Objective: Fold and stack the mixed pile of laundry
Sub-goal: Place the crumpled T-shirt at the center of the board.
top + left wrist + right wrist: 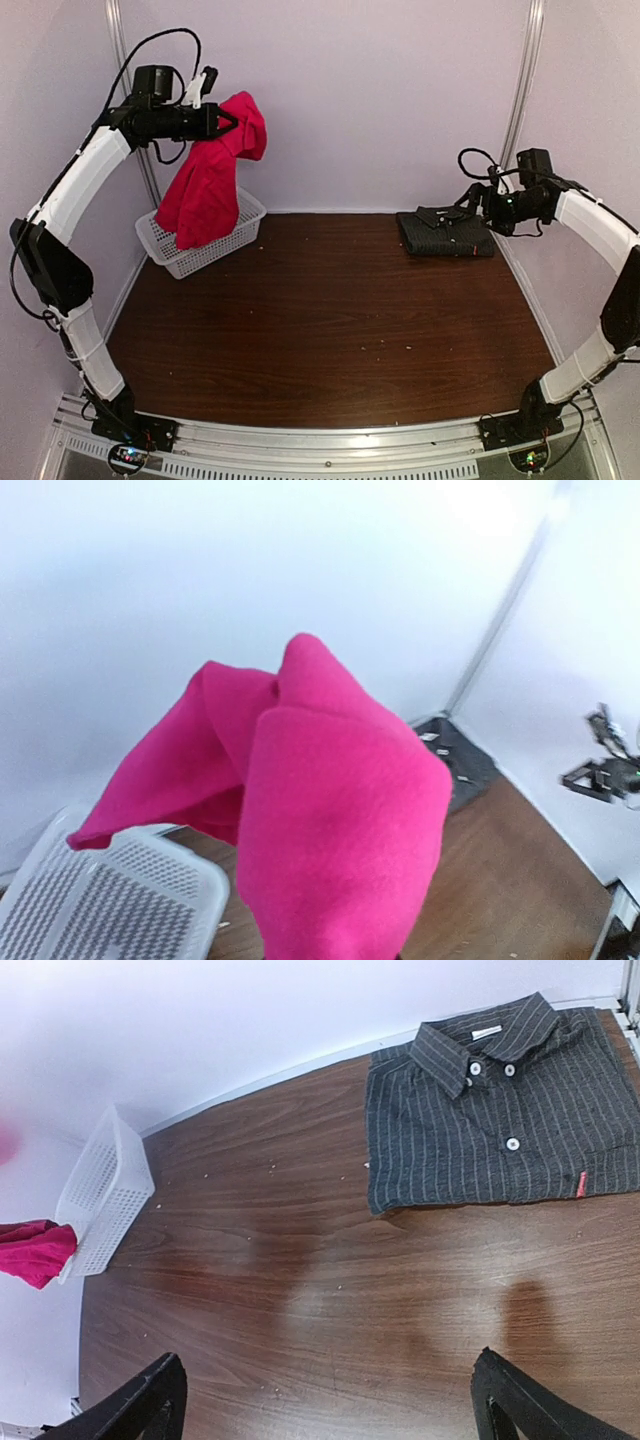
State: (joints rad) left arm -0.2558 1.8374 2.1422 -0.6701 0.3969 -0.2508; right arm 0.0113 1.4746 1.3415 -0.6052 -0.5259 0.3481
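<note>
A dark brown wood-grain worktop (330, 320) filled the enclosure, dotted with pale specks. Plain white walls (380, 90) closed it at 9, 12 and 3 o'clock, with aluminium posts (525, 90) in the corners at 11 and 1 o'clock. Soft light left a pale sheen on the wood.

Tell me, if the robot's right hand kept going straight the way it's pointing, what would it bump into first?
Most likely the bare wooden table, just beside the folded striped shirt. The open right hand aims down at that wood, though depth is hard to judge.
</note>
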